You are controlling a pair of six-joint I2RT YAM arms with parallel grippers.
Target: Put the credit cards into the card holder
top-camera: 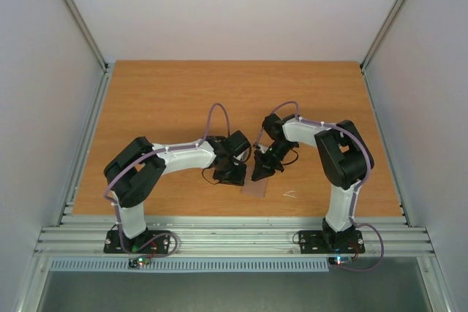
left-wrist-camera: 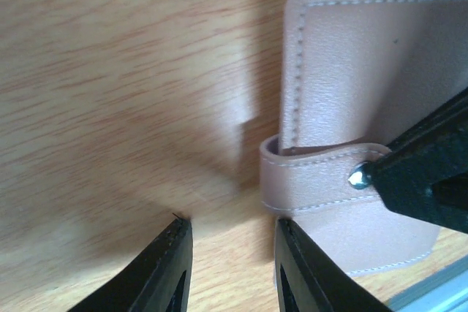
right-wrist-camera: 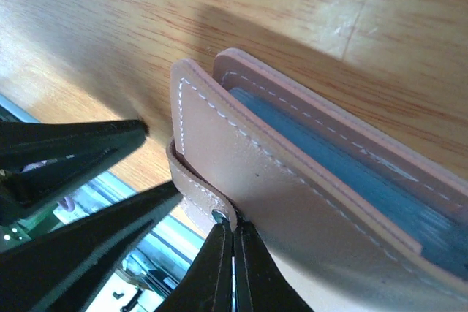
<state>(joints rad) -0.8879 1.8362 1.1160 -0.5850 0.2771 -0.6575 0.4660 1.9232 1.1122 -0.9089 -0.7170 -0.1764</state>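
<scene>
Though hidden overhead, blue lining (right-wrist-camera: 333, 174) inside card holder (right-wrist-camera: 292, 206).

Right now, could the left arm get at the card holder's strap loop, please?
Probably yes: the left gripper stands open right beside the strap loop of the card holder, nothing between them. The right gripper, shut at the strap's stud, crowds the far end only.

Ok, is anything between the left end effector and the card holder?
Nothing visible. The left end effector sits right at the card holder, by its strap, with only tabletop around it. The shut right end effector rests on that strap.
</scene>
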